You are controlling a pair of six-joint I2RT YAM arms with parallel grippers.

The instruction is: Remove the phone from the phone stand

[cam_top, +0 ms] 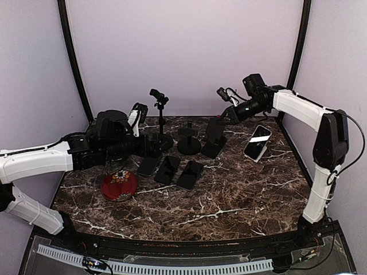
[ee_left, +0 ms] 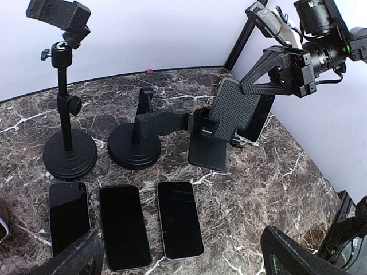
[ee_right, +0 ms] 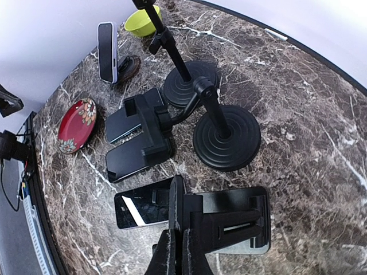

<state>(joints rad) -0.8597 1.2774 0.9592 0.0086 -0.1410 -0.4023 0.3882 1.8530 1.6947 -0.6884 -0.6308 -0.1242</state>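
Two robot arms work over a dark marble table (cam_top: 229,200) that carries several phone stands. Your left gripper (ee_left: 183,260) hangs with its jaws spread wide and empty. It sits well above a row of three phones (ee_left: 123,226) lying flat, their long axes pointing away from the bases toward the stands.

Your right gripper (ee_right: 177,197) is pinched closed on the top edge of a folding stand's textured cradle (ee_left: 232,109). That cradle appears to hold no phone.

A white-edged phone (cam_top: 257,142) leans steeply, its long axis rising up and away from the bases, with its support hidden behind it. It lies to the right of your right gripper and nearer the bases, well apart from your left gripper. On this view your right arm is the nearer one, but it would have to open first.

A second upright phone (ee_right: 107,51) stands on the left arm's side, by a green bowl (ee_right: 140,22). You cannot tell which of the two is meant.
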